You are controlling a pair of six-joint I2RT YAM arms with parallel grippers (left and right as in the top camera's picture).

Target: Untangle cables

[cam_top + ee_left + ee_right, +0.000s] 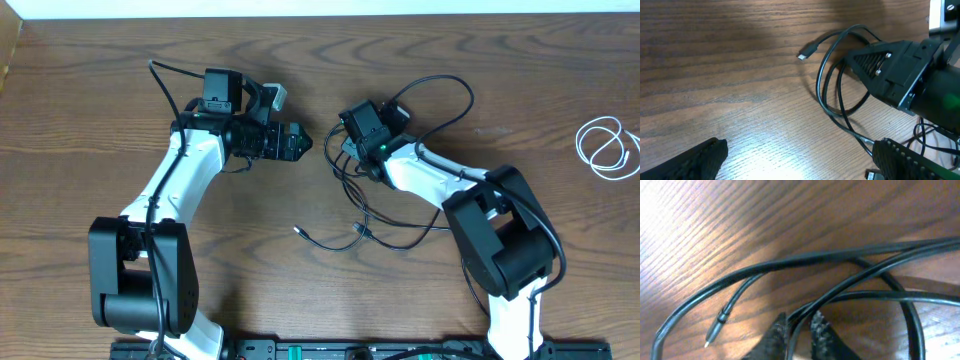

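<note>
The long black cable (402, 246) lies in loose overlapping loops on the wooden table, under and in front of my right arm. One plug end (299, 232) points left. My right gripper (345, 155) is shut on strands of the black cable (850, 255), pinched between its fingertips (797, 330), with a small plug (715, 327) lying just to the left. My left gripper (303, 145) is wide open and empty, just left of the right gripper. In the left wrist view its fingers (800, 165) straddle bare wood, with the cable loops (822, 95) ahead. The white cable (608, 148) lies coiled alone at the far right.
The right gripper's black body (890, 70) shows close ahead in the left wrist view. The thick arm wires run along both arms. The table's back edge (320, 10) meets a white wall.
</note>
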